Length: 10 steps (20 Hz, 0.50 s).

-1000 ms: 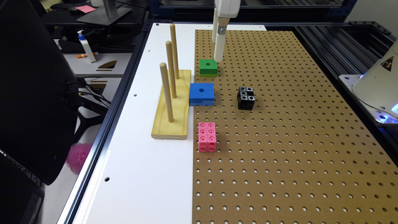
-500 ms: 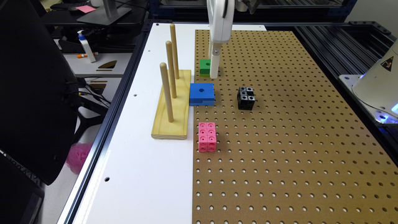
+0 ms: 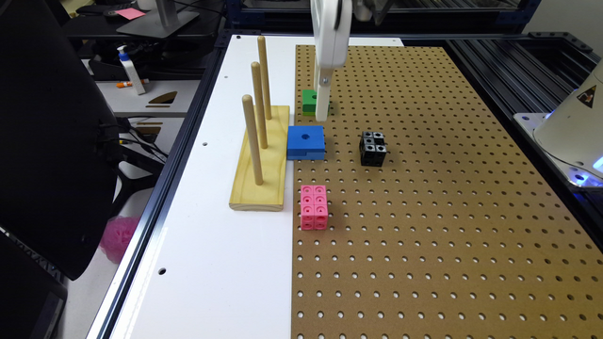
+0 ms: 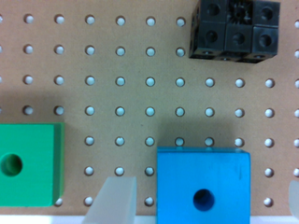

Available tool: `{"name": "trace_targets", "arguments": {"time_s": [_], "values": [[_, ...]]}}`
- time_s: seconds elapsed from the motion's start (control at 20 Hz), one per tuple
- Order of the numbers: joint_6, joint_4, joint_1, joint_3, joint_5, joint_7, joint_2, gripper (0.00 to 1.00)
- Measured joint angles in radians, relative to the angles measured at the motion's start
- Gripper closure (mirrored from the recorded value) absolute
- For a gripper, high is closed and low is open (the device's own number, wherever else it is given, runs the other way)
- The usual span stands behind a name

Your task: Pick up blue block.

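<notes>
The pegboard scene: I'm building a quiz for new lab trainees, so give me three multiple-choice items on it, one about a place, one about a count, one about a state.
1. What does the blue block lie right next to?
A. the wooden peg stand
B. the black cube cluster
C. the pink cube cluster

2. How many upright pegs does the wooden peg stand carry?
A. two
B. three
C. five

3. How is the gripper set?
A. shut on the blue block
B. shut on the green block
C. open, with the blue block between its fingers

Answers:
1. A: in the exterior view the block sits against the stand's edge, apart from the black cube cluster and the pink cube cluster.
2. B: three pegs stand in a row.
3. C: the wrist view shows the fingers spread, the block between them, the green block outside.
</notes>
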Motion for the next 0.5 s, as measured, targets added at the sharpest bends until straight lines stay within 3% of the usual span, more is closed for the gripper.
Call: {"name": "trace_targets", "arguments": {"time_s": [0.15,0.35,0.5], "values": [[0.057,0.005,0.0,0.0,-0.0001,0.0,0.052,0.0],[0.059,0.011,0.0,0.0,-0.0002,0.0,0.06,0.0],[0.091,0.011,0.0,0.0,-0.0003,0.0,0.098,0.0]]}}
